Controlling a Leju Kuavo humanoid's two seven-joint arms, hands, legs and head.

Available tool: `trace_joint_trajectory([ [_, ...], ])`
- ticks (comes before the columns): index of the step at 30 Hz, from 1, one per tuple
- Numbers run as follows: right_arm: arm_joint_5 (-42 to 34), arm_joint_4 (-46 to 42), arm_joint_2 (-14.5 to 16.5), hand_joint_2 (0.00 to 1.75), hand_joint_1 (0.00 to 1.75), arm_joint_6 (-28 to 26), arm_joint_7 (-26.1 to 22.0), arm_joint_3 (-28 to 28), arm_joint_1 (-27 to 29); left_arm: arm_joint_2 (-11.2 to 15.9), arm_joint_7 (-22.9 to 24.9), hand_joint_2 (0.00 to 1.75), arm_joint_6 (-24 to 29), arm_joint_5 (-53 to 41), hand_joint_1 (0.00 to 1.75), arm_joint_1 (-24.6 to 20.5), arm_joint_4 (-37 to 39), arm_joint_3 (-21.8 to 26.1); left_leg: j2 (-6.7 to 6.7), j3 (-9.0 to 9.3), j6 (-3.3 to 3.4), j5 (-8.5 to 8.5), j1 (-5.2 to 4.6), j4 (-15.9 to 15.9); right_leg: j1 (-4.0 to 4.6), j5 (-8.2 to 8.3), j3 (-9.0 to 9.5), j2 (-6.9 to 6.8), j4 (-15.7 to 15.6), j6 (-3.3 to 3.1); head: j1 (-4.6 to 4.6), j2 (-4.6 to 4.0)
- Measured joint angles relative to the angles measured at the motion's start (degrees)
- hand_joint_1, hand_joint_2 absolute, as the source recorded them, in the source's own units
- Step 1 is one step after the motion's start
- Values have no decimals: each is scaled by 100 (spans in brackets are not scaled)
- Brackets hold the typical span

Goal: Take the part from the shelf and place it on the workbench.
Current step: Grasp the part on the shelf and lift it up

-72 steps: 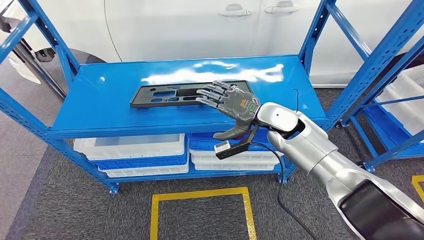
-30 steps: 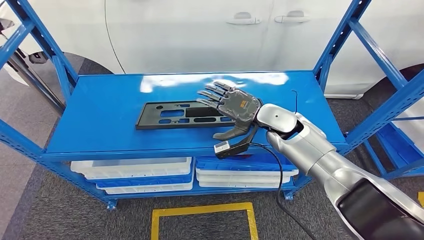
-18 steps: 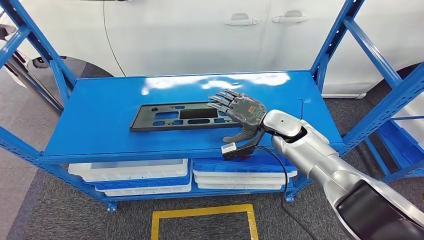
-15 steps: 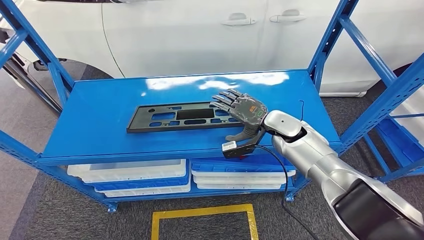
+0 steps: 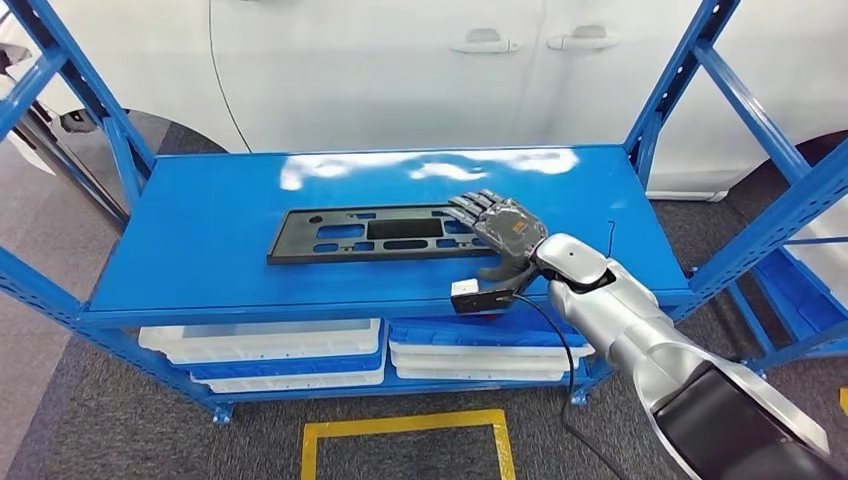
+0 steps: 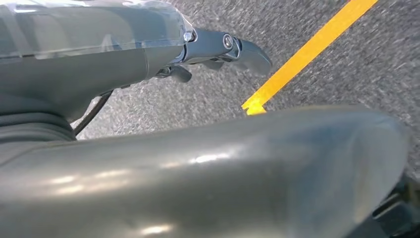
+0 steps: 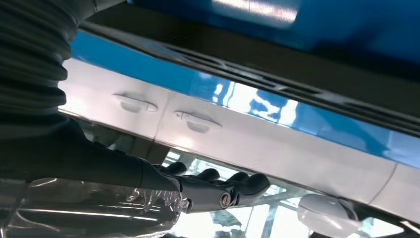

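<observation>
The right hand [image 5: 503, 232] lay flat and spread over the blue shelf [image 5: 200, 250], fingers apart and stretched out, holding nothing. Its fingertips [image 5: 470, 207] rested over the right end of the part [image 5: 370, 233]; whether they pressed on it or only hovered could not be told. A small orange patch showed on the back of the hand, too small to read. The part, a long flat black panel with several cut-out openings, lay on the shelf's top level, about midway between its front and back edges and running lengthwise from left of centre to under the fingertips.

The left hand [image 6: 218, 49] hung above grey carpet near a yellow floor line [image 6: 307, 52], its fingers open and nearly straight and holding nothing.

White bins [image 5: 270, 345] sat on the lower level of the shelf, and a white car [image 5: 400, 70] with two door handles stood behind it. No writing could be read.
</observation>
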Motion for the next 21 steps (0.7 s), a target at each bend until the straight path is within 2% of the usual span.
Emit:
trace_joint_trajectory([
  [2,31,113,10,175,0,-1,117,-32,8,-2,-5,0,-1,2,0,-5,0,-16,-1,-1,17,-5,-1,1,-21,-330,-385,-2,794,39,0,0],
  [3,54,169,14,175,0,-3,190,-45,15,-3,-5,0,-1,3,0,-2,0,-21,-4,0,19,-7,-1,3,-32,-373,-509,-2,1026,52,0,0],
  [4,82,223,18,175,0,-5,279,-63,14,-3,-5,0,0,4,0,0,0,-25,-8,2,18,-10,-1,7,-41,-309,-534,-4,1047,58,0,0],
  [5,117,270,22,175,0,-7,386,-86,-1,-5,-8,0,1,7,0,2,0,-31,-11,6,11,-16,-1,14,-46,-139,-434,-7,809,54,0,0],
  [7,199,362,33,175,0,-2,643,-140,-70,-14,-17,0,5,14,0,1,0,-53,-13,7,-22,-40,-9,40,-40,250,-49,-14,-15,19,0,0],
  [8,236,409,39,175,0,5,787,-164,-109,-20,-24,0,9,19,0,0,0,-65,-14,2,-46,-53,-18,54,-26,369,106,-15,-352,-7,0,0],
  [9,274,460,44,175,0,15,933,-186,-141,-25,-30,0,14,27,0,-1,0,-73,-13,-6,-70,-63,-25,64,-8,412,188,-16,-537,-32,0,0],
  [12,353,600,58,175,0,40,1292,-269,-204,-32,-38,0,24,51,0,-1,0,-90,-10,-8,-156,-86,-24,69,4,410,214,-19,-614,-115,0,0],
  [14,369,669,75,175,0,44,1403,-328,-266,-32,-38,0,31,55,0,-2,0,-101,-5,-97,-211,-246,-19,292,-27,422,240,-27,-650,-185,0,0],
  [15,375,699,91,175,0,51,1428,-350,-298,-32,-36,0,35,57,0,-1,0,-104,-2,-226,-232,-408,-11,583,-33,423,251,-29,-660,-211,0,0],
  [17,403,758,123,175,0,82,1451,-373,-332,-32,-21,0,43,61,0,1,0,-106,-1,-593,-262,-748,2,1358,-23,413,256,-27,-657,-240,0,0],
  [18,431,784,147,175,0,98,1455,-376,-334,-32,-12,0,46,63,0,4,0,-106,-1,-742,-272,-824,6,1648,-19,409,258,-25,-655,-243,0,0],
  [19,470,808,175,175,0,108,1461,-377,-332,-32,-2,0,51,65,0,6,0,-106,0,-798,-276,-785,9,1726,-17,405,262,-21,-651,-243,0,0],
  [20,510,827,210,175,0,111,1466,-377,-331,-32,4,0,56,67,0,7,0,-106,0,-740,-273,-637,12,1570,-17,398,270,-16,-646,-238,0,0],
  [21,544,843,245,175,0,111,1469,-377,-332,-32,7,0,62,69,0,5,0,-106,2,-582,-264,-417,14,1211,-18,387,281,-12,-638,-226,0,0],
])
